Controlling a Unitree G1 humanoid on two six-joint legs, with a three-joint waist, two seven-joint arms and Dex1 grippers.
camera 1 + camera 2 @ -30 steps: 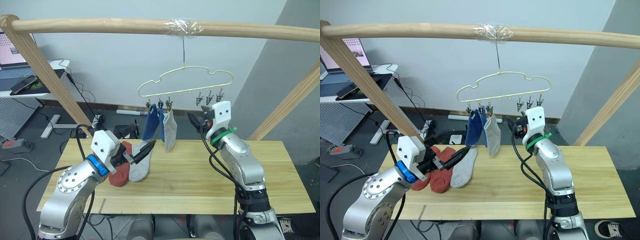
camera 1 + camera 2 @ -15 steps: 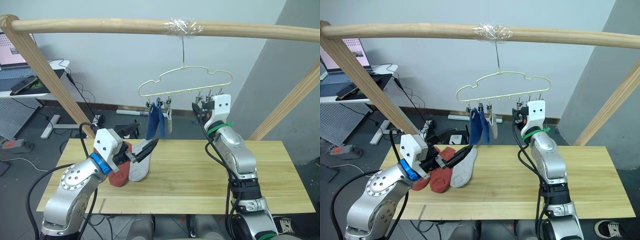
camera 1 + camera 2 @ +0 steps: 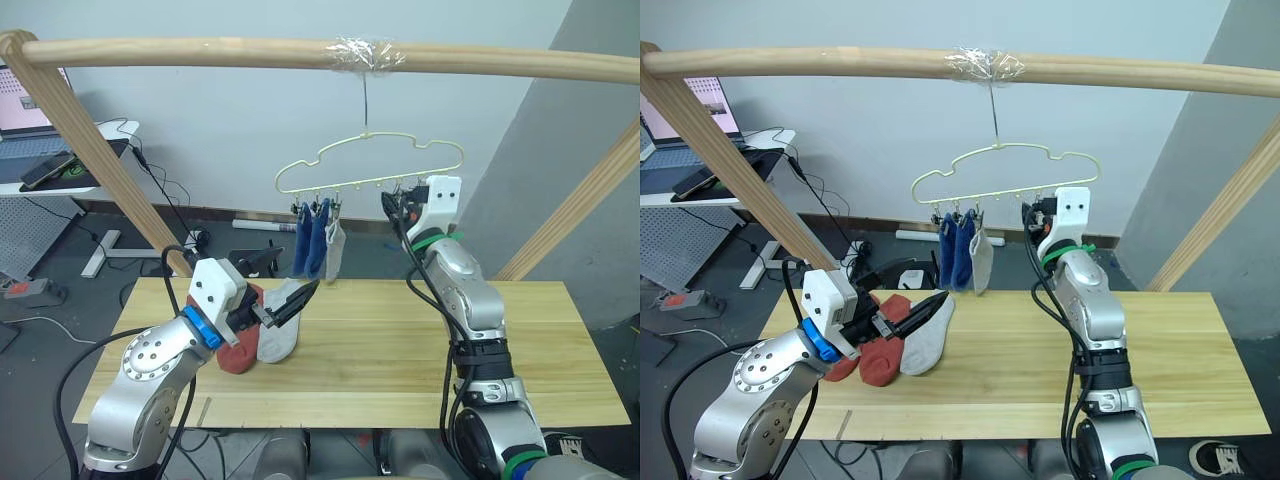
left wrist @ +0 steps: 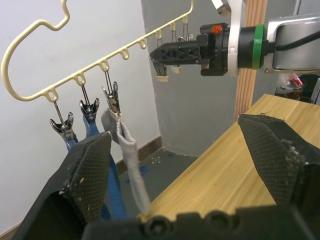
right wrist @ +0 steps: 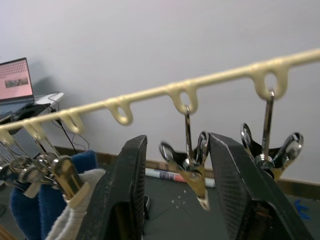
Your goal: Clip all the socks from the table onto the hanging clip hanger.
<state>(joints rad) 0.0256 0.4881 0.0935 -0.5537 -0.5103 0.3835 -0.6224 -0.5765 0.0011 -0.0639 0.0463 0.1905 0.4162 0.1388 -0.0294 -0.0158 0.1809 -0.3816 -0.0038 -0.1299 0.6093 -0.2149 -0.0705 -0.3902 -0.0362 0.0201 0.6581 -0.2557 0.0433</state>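
Left eye view, nearest you: your left end effector hovers high over the worktop, fingers spread and holding nothing, appearing just beside the grey sock that lies there. Two rust-red socks lie against that grey sock on its left, partly hidden behind the left arm. Farther back, the clip hanger hangs by its hook from the taped wooden pole. Two blue socks and a light grey sock dangle from its three left clips. Your right end effector is raised to the hanger's right half; in the right wrist view its fingers stand apart on either side of an empty metal clip, not squeezing it. Behind all this, cables trail on the floor beside a side desk with a laptop.
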